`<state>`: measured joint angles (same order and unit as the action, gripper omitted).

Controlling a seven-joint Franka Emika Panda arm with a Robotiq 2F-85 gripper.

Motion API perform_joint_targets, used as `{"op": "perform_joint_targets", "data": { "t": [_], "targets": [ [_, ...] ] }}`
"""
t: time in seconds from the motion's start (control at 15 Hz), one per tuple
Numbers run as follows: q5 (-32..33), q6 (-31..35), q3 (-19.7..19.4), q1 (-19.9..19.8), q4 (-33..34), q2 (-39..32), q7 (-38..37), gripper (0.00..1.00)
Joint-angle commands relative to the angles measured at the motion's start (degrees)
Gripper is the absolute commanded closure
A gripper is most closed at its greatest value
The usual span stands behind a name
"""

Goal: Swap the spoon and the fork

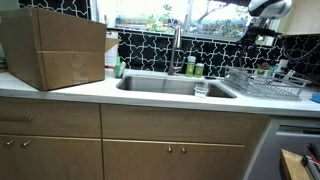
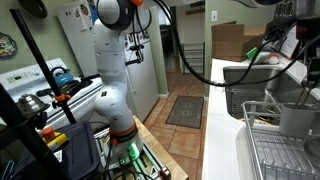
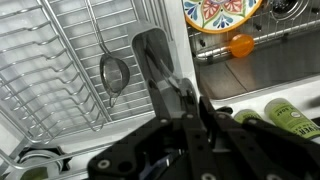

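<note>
Spoon (image 3: 113, 75), probably, lies on the rack (image 3: 50, 50) in wrist view only; jaws nearly closed, likely on something thin.

Shiny metal spoon (image 3: 113, 74) with a round bowl lies flat on the wires of the silver dish rack (image 3: 50, 70), just right of the sink. Its thin handle runs straight away from the bowl. I can't really make out the fork.
</note>
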<state>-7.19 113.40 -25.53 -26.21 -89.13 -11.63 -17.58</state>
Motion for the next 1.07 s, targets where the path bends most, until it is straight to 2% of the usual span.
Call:
{"op": "perform_joint_targets", "data": {
  "t": [0.0,0.53,0.73,1.0],
  "targets": [
    [1.88,0.02,-0.04,0.37,-1.85,4.33,-2.16,0.97],
    [1.55,1.53,-1.10,-1.01,0.58,7.50,-2.50,0.97],
    [-0.18,6.70,-1.45,-1.64,0.76,6.62,-0.38,0.97],
    [-6.65,13.47,-0.97,-2.56,0.78,3.93,4.36,0.97]
  ]
}}
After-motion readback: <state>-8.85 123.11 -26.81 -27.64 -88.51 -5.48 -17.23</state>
